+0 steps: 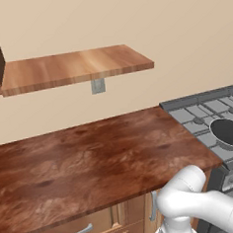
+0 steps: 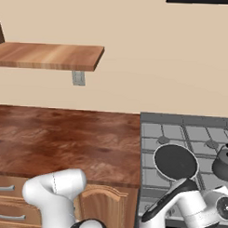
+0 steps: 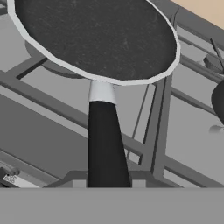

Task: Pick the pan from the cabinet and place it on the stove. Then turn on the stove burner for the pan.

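Pan (image 2: 175, 161) sits over the near left burner of the stove (image 2: 199, 135), its black handle (image 3: 105, 144) pointing toward the robot. The claw (image 2: 178, 187) is clamped together on that handle. Best practice now: settle the pan flat on the grates, centred, before letting go, avoiding the dark pot (image 2: 223, 162) on the right.

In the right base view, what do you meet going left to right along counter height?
Wooden counter → stove → pan → dark pot at the right edge.
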Controlling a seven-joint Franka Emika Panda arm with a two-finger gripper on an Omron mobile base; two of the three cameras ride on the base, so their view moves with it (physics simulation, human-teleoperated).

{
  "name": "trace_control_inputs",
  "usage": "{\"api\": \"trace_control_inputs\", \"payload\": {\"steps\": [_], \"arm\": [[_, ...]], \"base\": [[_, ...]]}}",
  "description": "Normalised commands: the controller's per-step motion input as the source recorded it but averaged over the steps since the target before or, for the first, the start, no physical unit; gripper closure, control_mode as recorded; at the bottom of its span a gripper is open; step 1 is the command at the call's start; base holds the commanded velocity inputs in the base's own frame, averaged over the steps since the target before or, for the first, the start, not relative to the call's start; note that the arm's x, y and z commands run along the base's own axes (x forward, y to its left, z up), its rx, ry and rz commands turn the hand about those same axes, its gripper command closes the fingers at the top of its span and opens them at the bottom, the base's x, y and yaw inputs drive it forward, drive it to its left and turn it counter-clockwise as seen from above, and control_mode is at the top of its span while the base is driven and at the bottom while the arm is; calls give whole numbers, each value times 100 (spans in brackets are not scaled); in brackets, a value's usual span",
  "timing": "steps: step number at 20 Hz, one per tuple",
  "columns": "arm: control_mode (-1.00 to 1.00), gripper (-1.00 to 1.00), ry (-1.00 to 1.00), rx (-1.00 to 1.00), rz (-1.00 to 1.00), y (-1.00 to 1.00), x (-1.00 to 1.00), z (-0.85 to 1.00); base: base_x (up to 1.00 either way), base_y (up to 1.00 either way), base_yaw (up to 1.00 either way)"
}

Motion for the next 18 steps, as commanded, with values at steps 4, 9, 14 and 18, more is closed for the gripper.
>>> {"api": "trace_control_inputs", "payload": {"steps": [4,9,14,18], "arm": [[-100,100,0,0,0,0,0,-16],[-100,100,8,-3,0,4,0,-35],[-100,-100,12,-6,0,19,0,-40],[-100,-100,8,-3,0,9,0,-33]], "base": [[0,0,0],[0,0,0],[0,0,0],[0,0,0]]}}
